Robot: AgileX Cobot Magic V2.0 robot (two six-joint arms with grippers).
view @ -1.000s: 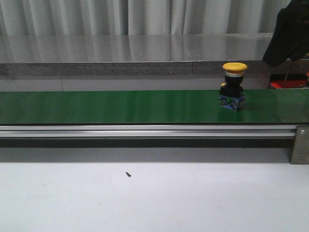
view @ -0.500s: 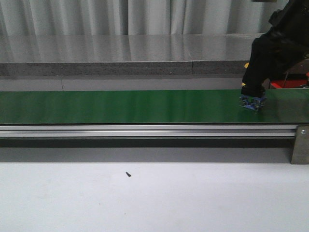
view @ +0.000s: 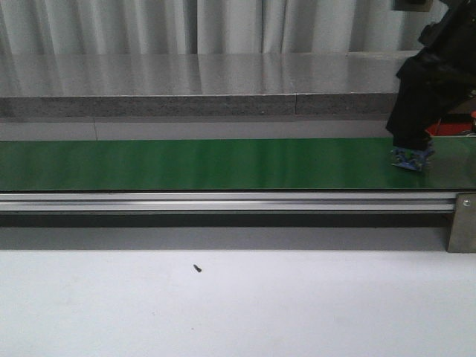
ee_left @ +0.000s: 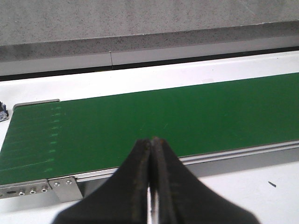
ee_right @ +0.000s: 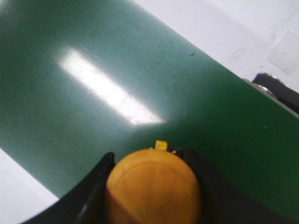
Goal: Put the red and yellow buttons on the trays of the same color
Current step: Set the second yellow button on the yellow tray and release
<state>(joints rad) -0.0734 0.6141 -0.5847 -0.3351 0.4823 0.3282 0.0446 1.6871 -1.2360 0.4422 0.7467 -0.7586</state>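
Observation:
The yellow button (ee_right: pixel 153 186) stands on the green belt (view: pixel 186 163) near its right end. Only its blue base (view: pixel 411 158) shows in the front view, under my right gripper (view: pixel 409 141). In the right wrist view the right gripper (ee_right: pixel 149 157) has its black fingers (ee_right: pixel 100 175) pressed against both sides of the yellow cap, shut on it. My left gripper (ee_left: pixel 152 141) is shut with nothing in it, hovering over the belt's near rail (ee_left: pixel 233 154); it does not show in the front view. The red button and both trays are out of view.
A metal rail (view: pixel 223 201) runs along the belt's near side, with a bracket (view: pixel 462 223) at the right end. A red object (view: pixel 455 131) shows behind the right arm. A grey ledge (view: pixel 186 104) lies behind the belt. A small blue part (ee_left: pixel 3 113) sits past the belt's end.
The yellow button has travelled right along the belt. My right arm has come down over it and followed it right, and its fingers now sit around the cap.

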